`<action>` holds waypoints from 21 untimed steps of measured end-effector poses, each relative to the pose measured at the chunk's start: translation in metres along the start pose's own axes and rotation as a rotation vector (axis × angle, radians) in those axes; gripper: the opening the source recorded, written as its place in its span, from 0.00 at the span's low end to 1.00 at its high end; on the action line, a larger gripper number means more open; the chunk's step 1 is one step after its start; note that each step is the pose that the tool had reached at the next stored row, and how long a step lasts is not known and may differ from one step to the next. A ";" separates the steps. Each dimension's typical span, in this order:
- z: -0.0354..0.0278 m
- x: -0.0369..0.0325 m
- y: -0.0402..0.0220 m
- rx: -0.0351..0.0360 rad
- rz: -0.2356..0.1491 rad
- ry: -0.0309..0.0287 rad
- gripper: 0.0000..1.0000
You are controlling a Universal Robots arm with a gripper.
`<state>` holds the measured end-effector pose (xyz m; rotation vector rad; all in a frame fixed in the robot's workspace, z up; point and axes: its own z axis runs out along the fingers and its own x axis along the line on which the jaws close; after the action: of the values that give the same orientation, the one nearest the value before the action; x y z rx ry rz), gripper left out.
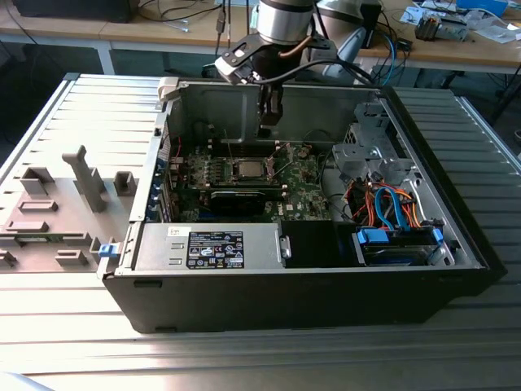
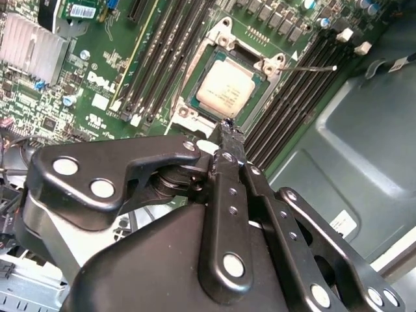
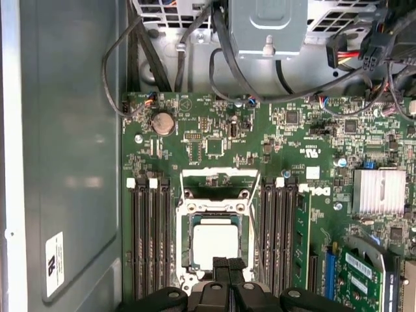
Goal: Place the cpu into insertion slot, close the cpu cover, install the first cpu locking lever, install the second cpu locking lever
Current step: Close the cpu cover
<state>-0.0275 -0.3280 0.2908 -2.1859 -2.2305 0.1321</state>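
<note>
The cpu lies silver face up in the insertion slot on the green board, between the long memory slots. A silver frame, the cpu cover, lies flat around it. A thin wire lever sticks out from one corner of the socket over the memory slots. My gripper hangs above the socket, clear of it. Its two black fingers are pressed together with nothing between them.
The computer case stands open on a ribbed metal table. A black card, a power supply and a drive cage with blue and orange cables surround the board. A finned heat sink sits nearby. Grey fixtures stand at the exterior view's left.
</note>
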 end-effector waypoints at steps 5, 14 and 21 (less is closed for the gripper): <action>-0.0007 -0.0003 0.0107 0.0000 0.000 0.0001 0.11; -0.0019 -0.0007 0.0271 0.0001 0.000 0.0000 0.11; -0.0028 -0.0010 0.0394 0.0001 0.000 0.0000 0.11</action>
<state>0.0120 -0.3281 0.2908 -2.1859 -2.2304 0.1321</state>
